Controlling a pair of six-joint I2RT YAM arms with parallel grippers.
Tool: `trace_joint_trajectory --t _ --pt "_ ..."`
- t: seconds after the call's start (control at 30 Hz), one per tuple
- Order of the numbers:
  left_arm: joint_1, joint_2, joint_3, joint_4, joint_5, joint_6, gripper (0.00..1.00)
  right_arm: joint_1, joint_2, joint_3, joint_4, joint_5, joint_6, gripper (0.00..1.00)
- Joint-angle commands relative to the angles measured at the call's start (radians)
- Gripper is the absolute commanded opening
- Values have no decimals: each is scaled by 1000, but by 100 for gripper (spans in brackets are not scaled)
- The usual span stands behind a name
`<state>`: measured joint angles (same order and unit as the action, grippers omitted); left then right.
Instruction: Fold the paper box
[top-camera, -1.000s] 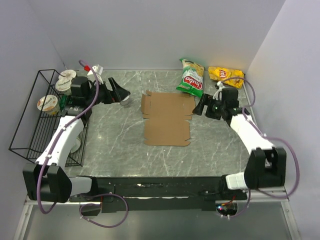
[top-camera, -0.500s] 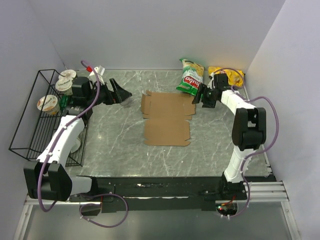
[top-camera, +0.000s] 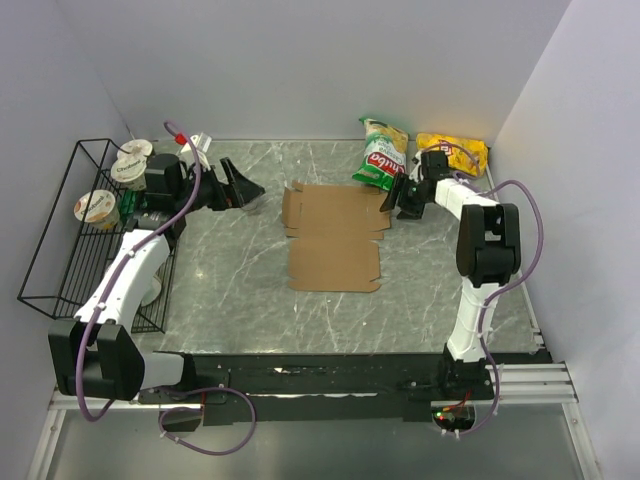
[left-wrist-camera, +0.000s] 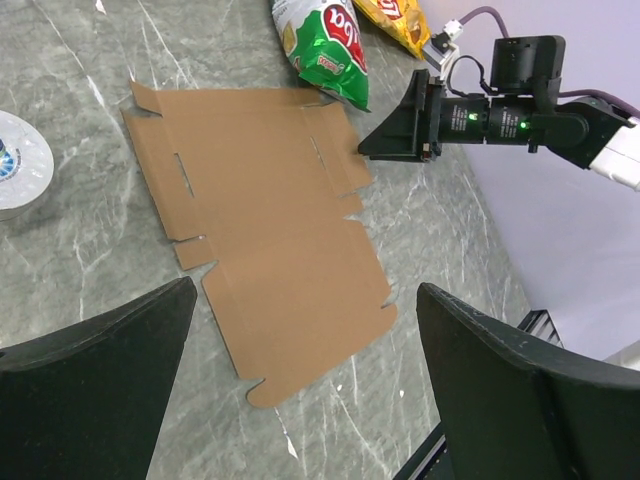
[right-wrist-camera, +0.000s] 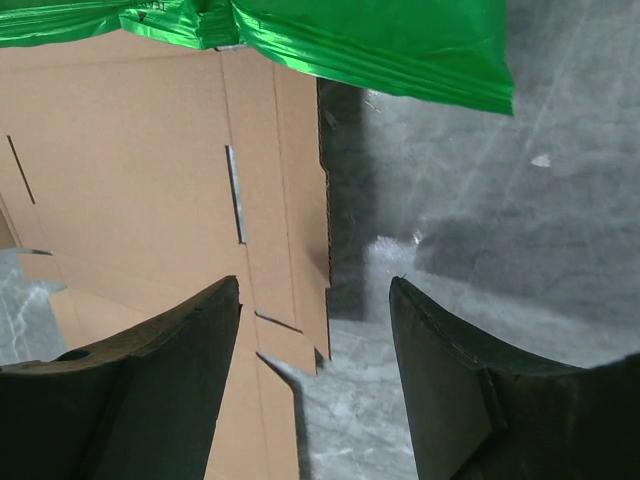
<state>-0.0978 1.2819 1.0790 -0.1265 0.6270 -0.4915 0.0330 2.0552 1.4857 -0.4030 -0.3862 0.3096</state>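
Observation:
The paper box lies flat and unfolded in the middle of the table, a plain brown sheet with notched flaps. It also shows in the left wrist view and in the right wrist view. My right gripper is low at the sheet's far right edge. Its jaws are open, one over the side flap and one over bare table, clamping nothing. My left gripper hovers left of the sheet, wide open and empty.
A green snack bag rests on the box's far right corner, with a yellow bag to the right of it. A roll of clear tape lies just left of the sheet. A black wire basket holding cups lines the left side.
The right arm has folded upward with its elbow raised, the gripper has shifted slightly toward the box's right edge, and its jaws have narrowed. The left arm has barely moved.

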Motion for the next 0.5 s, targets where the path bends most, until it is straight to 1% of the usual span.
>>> trace_joint_trajectory --t 0.0,0.1,0.27,0.4,0.47 --pt "-2 4 35 -2 27 5 99 15 19 7 63 -31 34 68" --pt "-2 13 42 -12 31 10 99 21 43 19 69 -49 51 68" --pt "-3 16 47 -21 31 16 99 28 59 42 50 -34 52 66" --pt "-2 17 47 -19 27 19 99 44 83 73 24 -63 36 65" --pt "-3 19 47 -19 25 18 99 51 91 71 24 -57 23 61"
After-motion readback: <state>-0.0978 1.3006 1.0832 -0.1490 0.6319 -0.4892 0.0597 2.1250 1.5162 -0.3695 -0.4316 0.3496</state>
